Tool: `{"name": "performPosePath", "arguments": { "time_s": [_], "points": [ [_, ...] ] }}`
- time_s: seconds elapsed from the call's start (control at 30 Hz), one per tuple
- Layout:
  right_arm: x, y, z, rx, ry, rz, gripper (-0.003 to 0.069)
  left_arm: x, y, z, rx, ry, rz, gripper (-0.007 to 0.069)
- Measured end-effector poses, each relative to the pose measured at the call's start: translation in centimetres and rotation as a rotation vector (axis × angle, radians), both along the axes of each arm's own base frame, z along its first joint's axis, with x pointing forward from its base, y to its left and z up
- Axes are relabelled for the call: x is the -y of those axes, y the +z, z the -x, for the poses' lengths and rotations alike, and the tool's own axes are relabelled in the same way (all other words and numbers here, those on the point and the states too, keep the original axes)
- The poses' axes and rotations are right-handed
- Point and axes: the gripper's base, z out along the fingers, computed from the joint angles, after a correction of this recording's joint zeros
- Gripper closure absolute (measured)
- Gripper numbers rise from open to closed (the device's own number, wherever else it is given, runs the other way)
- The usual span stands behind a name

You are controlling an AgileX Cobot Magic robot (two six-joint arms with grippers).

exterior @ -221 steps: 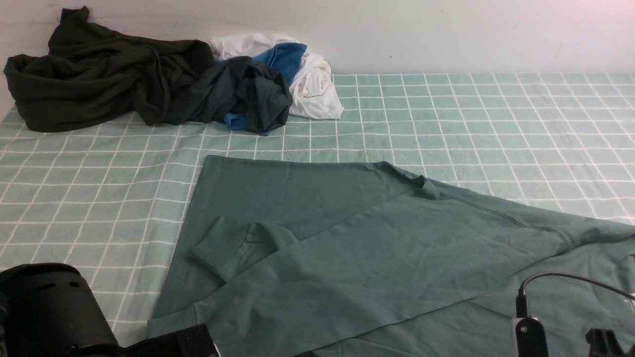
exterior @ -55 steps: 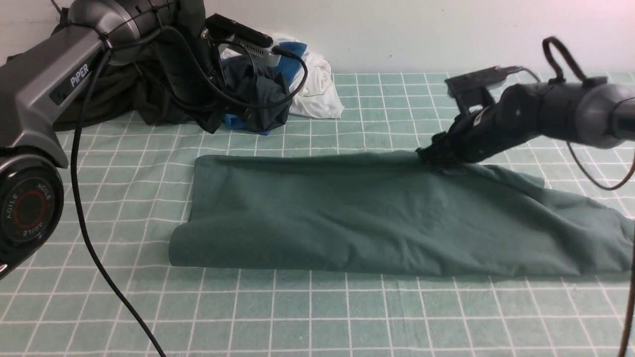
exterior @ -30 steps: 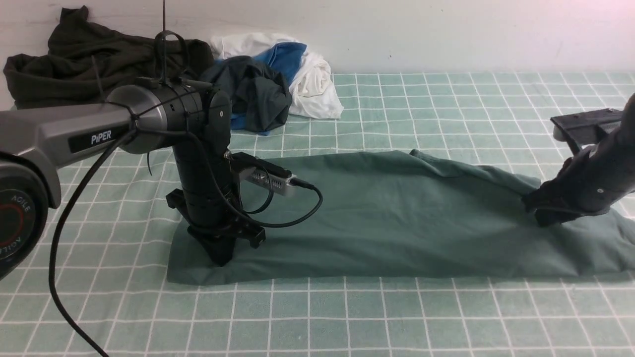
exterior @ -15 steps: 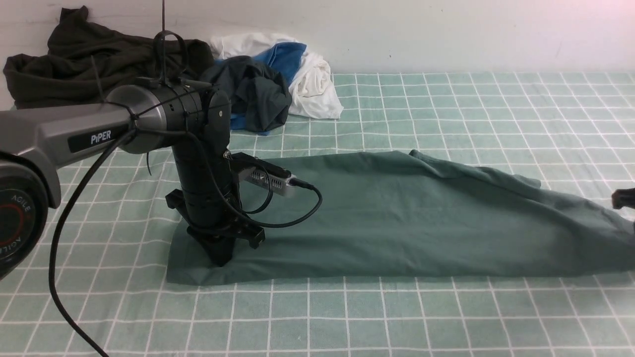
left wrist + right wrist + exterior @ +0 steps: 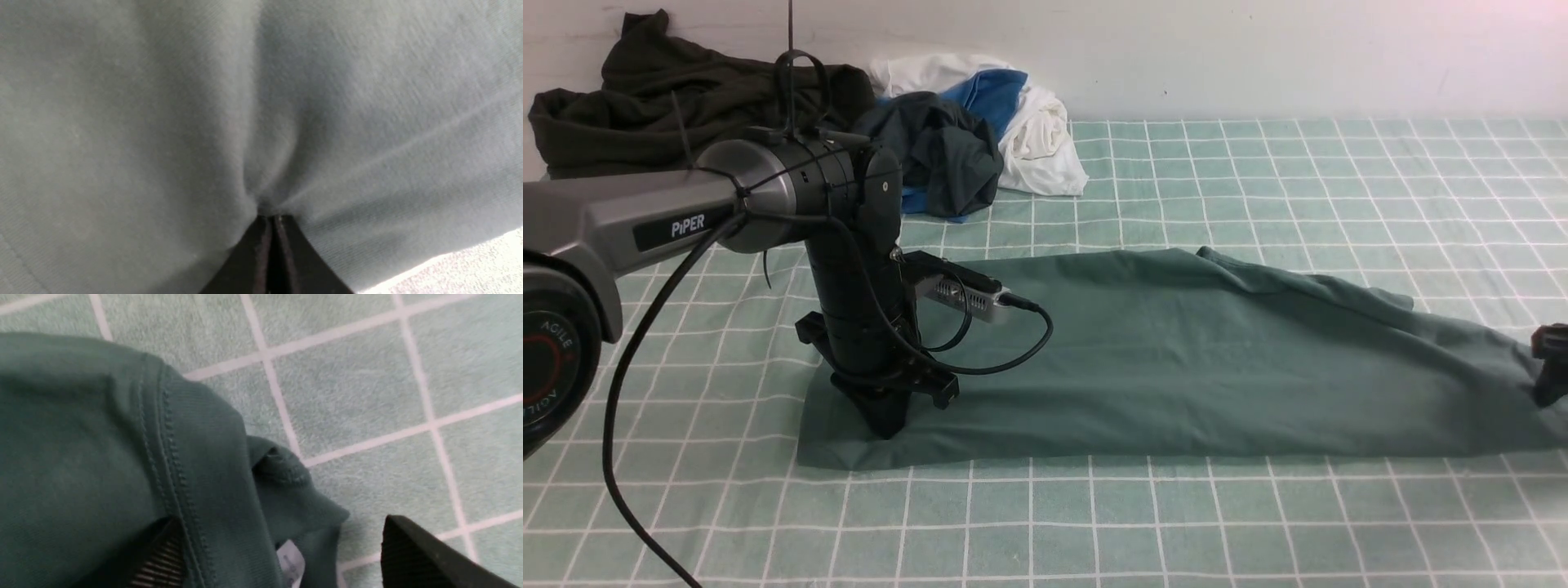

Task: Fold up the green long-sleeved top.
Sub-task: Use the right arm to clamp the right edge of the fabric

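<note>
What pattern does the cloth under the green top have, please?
The cloth: pale green, white grid; front view.

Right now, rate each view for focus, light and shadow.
Front view: sharp and evenly lit, with a soft shadow under the left hand on the green long-sleeved top and a pink tint in the upper right corner. Left wrist view: too close, the top washed out and soft, a bright blown strip at one corner. Right wrist view: hem stitching crisp, checked cloth slightly soft.
</note>
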Motion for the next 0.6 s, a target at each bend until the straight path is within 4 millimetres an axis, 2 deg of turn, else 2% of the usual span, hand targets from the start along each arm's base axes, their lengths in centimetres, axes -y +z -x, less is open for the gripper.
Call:
{"name": "performPosePath", "arguments": {
  "time_s": [0.13,0.2,0.27,0.4,0.43,0.47,0.57,0.6],
  "points": [
    [-0.2,-0.5,-0.2,-0.011,0.027,-0.028,0.0076,0.0,0.0,0.0,0.000,0.002,0.002,0.0628],
    [-0.4,-0.5,-0.2,-0.009,0.052,-0.042,0.0152,0.0,0.0,0.0,0.000,0.002,0.002,0.0628],
    [-0.5,-0.5,-0.2,-0.011,0.070,-0.054,0.0249,0.0,0.1,0.0,0.003,0.001,0.002,0.0628],
    [-0.7,-0.1,0.0,-0.020,0.114,-0.058,0.0509,-0.3,1.2,0.1,0.024,-0.012,-0.015,0.0628],
    [-0.7,0.4,0.1,-0.017,0.126,-0.053,0.0578,-0.6,2.1,0.2,0.044,-0.017,-0.023,0.0628],
    [-0.7,1.0,0.1,-0.013,0.134,-0.044,0.0606,-0.8,3.1,0.3,0.072,-0.021,-0.032,0.0628],
    [-0.6,3.9,0.3,0.026,0.145,-0.011,0.0618,-1.4,7.3,1.1,0.169,-0.021,-0.030,0.0628],
    [-0.7,5.7,0.3,0.059,0.145,0.002,0.0618,-1.6,9.0,1.6,0.206,-0.020,-0.022,0.0628]
  ]
}}
